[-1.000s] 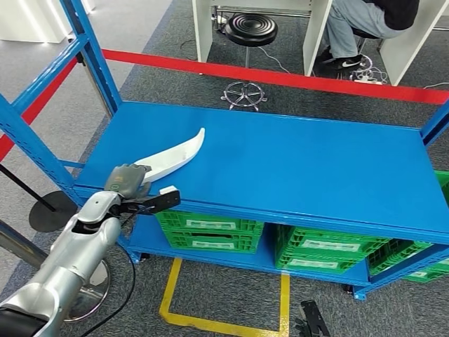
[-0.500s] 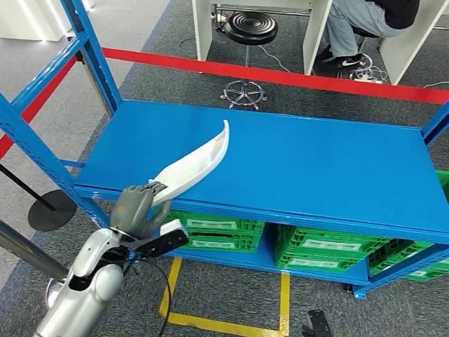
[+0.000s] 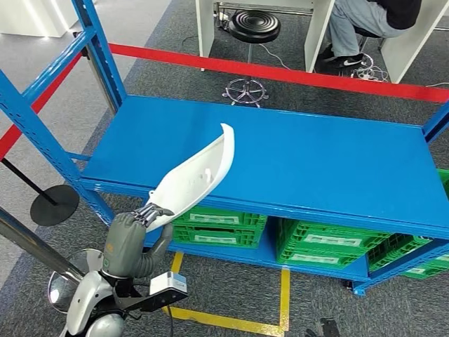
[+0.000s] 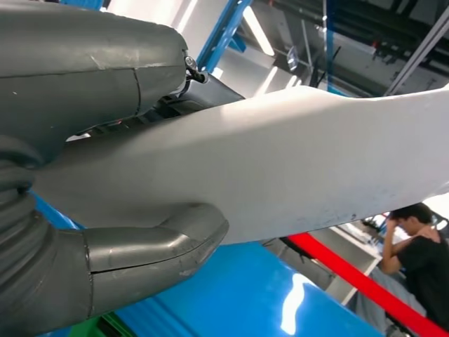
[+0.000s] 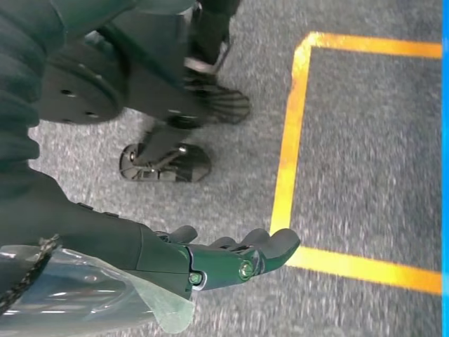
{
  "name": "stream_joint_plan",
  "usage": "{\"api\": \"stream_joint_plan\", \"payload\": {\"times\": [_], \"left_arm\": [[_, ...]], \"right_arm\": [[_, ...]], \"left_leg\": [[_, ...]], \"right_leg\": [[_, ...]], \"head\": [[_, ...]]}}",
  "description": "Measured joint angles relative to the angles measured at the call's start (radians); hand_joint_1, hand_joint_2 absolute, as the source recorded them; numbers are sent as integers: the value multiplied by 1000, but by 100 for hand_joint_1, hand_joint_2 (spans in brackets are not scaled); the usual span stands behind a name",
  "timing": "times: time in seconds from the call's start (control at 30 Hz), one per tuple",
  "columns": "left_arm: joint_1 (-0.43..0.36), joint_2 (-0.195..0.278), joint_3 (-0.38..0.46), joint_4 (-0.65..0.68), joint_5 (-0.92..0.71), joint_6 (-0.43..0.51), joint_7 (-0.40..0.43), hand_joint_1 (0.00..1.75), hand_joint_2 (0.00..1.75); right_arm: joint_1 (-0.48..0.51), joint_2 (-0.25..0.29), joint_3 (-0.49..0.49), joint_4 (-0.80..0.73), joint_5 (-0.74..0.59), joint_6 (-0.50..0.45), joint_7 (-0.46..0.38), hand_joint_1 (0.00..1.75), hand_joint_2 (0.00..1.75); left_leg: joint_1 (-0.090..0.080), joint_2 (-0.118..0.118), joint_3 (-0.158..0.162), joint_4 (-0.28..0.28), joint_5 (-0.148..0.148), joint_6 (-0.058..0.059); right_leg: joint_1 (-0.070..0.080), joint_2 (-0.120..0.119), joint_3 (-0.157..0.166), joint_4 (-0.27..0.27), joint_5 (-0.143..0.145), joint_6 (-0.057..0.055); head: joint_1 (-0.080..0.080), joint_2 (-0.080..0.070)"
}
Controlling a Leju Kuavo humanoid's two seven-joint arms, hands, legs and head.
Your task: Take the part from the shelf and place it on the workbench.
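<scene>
Part: the long, curved white plastic panel (image 3: 195, 175) is up in the air, clear of the blue metal shelf (image 3: 318, 161), tilted with its narrow hooked tip high over the shelf's front-left area and its lower end out past the front edge.
Left hand: the grey many-fingered left hand (image 3: 127, 239) grips that lower end, just in front of the shelf's front edge near its left corner; in the left wrist view the thick grey thumb (image 4: 158, 246) presses one face of the white panel (image 4: 275, 168) and the darker fingers (image 4: 106, 63) clamp the other.
Right hand: the right hand (image 5: 212, 260) hangs low over grey carpet (image 5: 370, 140), fingers stretched out nearly straight and lying close together, holding nothing, beside a yellow floor line (image 5: 288, 147).
Shelf surface: bare blue board, glossy, with blue uprights (image 3: 31, 126) at its left corners.
Below: green slatted plastic crates (image 3: 312, 246) sit on the lower level under the front edge.
Beyond: red barrier tape (image 3: 297, 74) runs behind the back edge; a black round stool (image 3: 253, 28) stands past it, and a seated person (image 3: 370, 17) is at a white desk.
</scene>
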Motion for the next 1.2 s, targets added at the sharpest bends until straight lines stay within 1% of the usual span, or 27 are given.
{"api": "stream_joint_plan", "payload": {"times": [0.03,0.07,0.13,0.17,0.2,0.23,0.3,0.33,0.37,0.4,0.47,0.5,0.53,0.67,0.73,0.77,0.8,0.87,0.9,0.93,0.97,1.0,1.03,1.07,1.1,1.13,1.2], "left_arm": [[3,-1,-2,-6,-1,4,-2,175,175],[7,-3,-3,-13,-3,11,-6,175,175],[18,-7,-8,-24,-5,30,-14,175,175],[26,-10,-10,-30,-5,40,-18,175,175],[35,-12,-13,-36,-4,49,-21,175,175],[44,-13,-15,-40,-1,57,-24,175,175],[58,-14,-19,-46,12,73,-30,175,175],[65,-14,-19,-48,22,81,-32,175,175],[72,-14,-20,-49,35,90,-34,175,175],[81,-12,-19,-51,48,98,-37,175,175],[95,-8,-19,-58,72,111,-41,175,175],[98,-7,-19,-61,77,114,-43,175,175],[99,-7,-19,-62,79,115,-43,175,175],[99,-6,-19,-63,79,115,-43,175,175],[104,-5,-19,-68,84,118,-44,175,175],[109,-3,-18,-73,86,120,-44,175,175],[114,-1,-18,-77,89,122,-45,175,175],[121,2,-17,-81,91,124,-45,175,175],[122,4,-17,-81,93,125,-45,175,175],[124,5,-17,-81,95,126,-45,175,175],[126,6,-17,-81,99,127,-45,175,175],[129,7,-16,-81,105,130,-46,175,175],[132,8,-16,-82,111,132,-47,175,175],[136,10,-15,-83,117,135,-49,175,175],[140,11,-14,-85,124,138,-52,175,175],[143,11,-14,-87,130,141,-55,175,175],[149,13,-13,-89,145,147,-66,175,175]], "right_arm": [[-1,-1,-3,0,-1,2,-1,0,175],[-1,-1,-5,0,-1,6,-4,0,175],[3,-3,-11,0,-3,18,-13,0,175],[4,-5,-15,0,-4,24,-18,0,175],[6,-6,-18,0,-4,29,-22,0,175],[7,-7,-20,0,-4,34,-26,0,175],[10,-8,-24,0,-3,41,-33,0,175],[11,-9,-25,0,-1,43,-35,0,175],[12,-9,-26,0,3,43,-35,0,175],[12,-9,-26,0,6,43,-36,0,175],[11,-9,-26,0,14,43,-36,0,175],[11,-9,-26,0,16,43,-36,0,175],[11,-9,-26,0,17,42,-36,0,175],[11,-9,-26,0,17,42,-36,0,175],[10,-9,-26,0,18,42,-36,0,175],[10,-9,-26,0,18,42,-35,0,175],[11,-9,-26,0,19,41,-35,0,175],[11,-9,-26,0,19,41,-35,0,175],[11,-9,-25,0,20,40,-35,0,175],[11,-9,-25,0,21,39,-35,0,175],[11,-9,-25,0,23,37,-35,0,175],[10,-9,-25,0,26,35,-35,0,175],[7,-9,-25,0,29,33,-35,0,175],[3,-9,-25,0,32,31,-35,0,175],[1,-9,-25,0,34,28,-35,0,175],[-2,-9,-25,0,36,26,-35,0,175],[-1,-6,-25,0,41,23,-36,0,175]], "left_leg": [[-1,0,-3,3,5,-6],[-1,0,-5,4,11,-12],[-1,-2,-9,7,20,-23],[1,-4,-14,14,8,-30],[3,-6,-23,37,-23,-38],[6,-8,-36,79,-70,-45],[13,-9,-64,209,-172,-58],[15,-9,-68,263,-197,-61],[18,-9,-60,288,-201,-63],[19,-9,-33,274,-186,-62],[20,-9,52,167,-142,-56],[20,-10,84,121,-129,-53],[19,-10,101,95,-123,-52],[19,-10,108,85,-122,-51],[14,-12,139,29,-129,-43],[12,-12,137,1,-118,-29],[9,-12,130,-24,-103,-16],[5,-8,78,-28,-55,5],[3,-8,61,-26,-42,5],[2,-8,43,-24,-30,4],[1,-8,26,-21,-19,3],[0,-9,12,-17,-8,1],[-1,-9,-1,-12,1,-3],[-2,-9,-10,-8,10,-7],[-3,-8,-15,-5,20,-11],[-3,-8,-19,-4,30,-16],[0,-9,-24,-5,40,-28]], "right_leg": [[1,1,17,-38,10,-4],[3,3,19,-48,12,-9],[3,3,3,-45,22,-20],[2,2,-5,-44,28,-28],[0,0,-12,-45,37,-36],[-1,-2,-21,-45,47,-43],[1,-4,-39,-42,66,-48],[1,-5,-50,-39,75,-48],[2,-6,-63,-35,82,-47],[2,-6,-77,-31,89,-46],[3,-5,-97,-23,99,-42],[3,-5,-102,-21,102,-40],[3,-4,-104,-20,103,-40],[3,-4,-104,-20,104,-39],[3,-5,-109,-20,114,-30],[2,-4,-126,11,83,-20],[1,-3,-148,61,39,-10],[-1,-1,-192,204,-65,3],[0,-1,-191,245,-70,3],[1,-1,-176,256,-52,2],[2,-1,-143,230,-20,0],[4,-1,-93,171,9,-3],[6,-1,-32,91,17,-7],[8,0,22,12,12,-12],[10,0,57,-45,1,-15],[13,0,71,-76,-10,-19],[13,-4,56,-82,2,-30]], "head": [[0,0],[-1,0],[-1,0],[-3,0],[-5,0],[-6,0],[-9,0],[-9,0],[-9,0],[-9,0],[-9,0],[-9,0],[-9,0],[-9,0],[-9,0],[-8,0],[-6,0],[-4,0],[-4,0],[-4,0],[-4,0],[-4,0],[-3,0],[-4,0],[-4,0],[-4,0],[-4,0]]}}
